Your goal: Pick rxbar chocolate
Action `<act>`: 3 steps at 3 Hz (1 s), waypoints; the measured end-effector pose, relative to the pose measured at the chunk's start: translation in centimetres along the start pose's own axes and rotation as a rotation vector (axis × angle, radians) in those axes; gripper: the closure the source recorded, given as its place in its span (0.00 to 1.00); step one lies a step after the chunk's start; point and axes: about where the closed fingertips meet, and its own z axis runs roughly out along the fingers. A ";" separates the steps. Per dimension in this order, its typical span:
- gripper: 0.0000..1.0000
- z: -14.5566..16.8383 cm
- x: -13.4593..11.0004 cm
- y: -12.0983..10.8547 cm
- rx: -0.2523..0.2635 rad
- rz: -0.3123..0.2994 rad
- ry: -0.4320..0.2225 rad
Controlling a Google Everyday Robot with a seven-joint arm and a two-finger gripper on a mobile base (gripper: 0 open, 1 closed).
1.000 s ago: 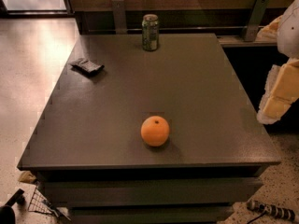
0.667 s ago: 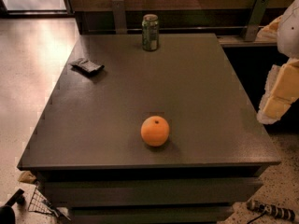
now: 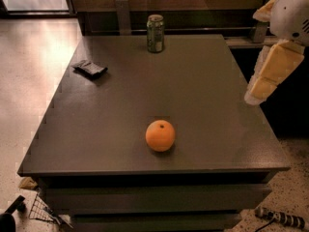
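Observation:
The rxbar chocolate (image 3: 90, 68) is a small flat dark crinkly wrapper lying near the far left edge of the dark table (image 3: 203, 81). My gripper (image 3: 270, 74) shows as a white and pale yellow shape at the right edge of the view, hanging over the table's right side. It is far from the bar, with the whole table width between them. Nothing shows in its hold.
An orange (image 3: 160, 135) sits near the table's front edge, in the middle. A green drink can (image 3: 155, 33) stands upright at the far edge. Metal brackets and a wall line the back. Floor clutter lies at the bottom left (image 3: 38, 209) and bottom right (image 3: 280, 219).
My arm and gripper have shifted a little to the left and up, further over the table's right edge. The bar, orange and can have not moved.

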 end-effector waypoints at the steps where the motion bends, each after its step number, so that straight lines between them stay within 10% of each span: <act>1: 0.00 1.3 -5.1 -3.0 0.036 0.026 -0.145; 3: 0.00 6.2 -15.8 -4.7 -0.004 0.241 -0.514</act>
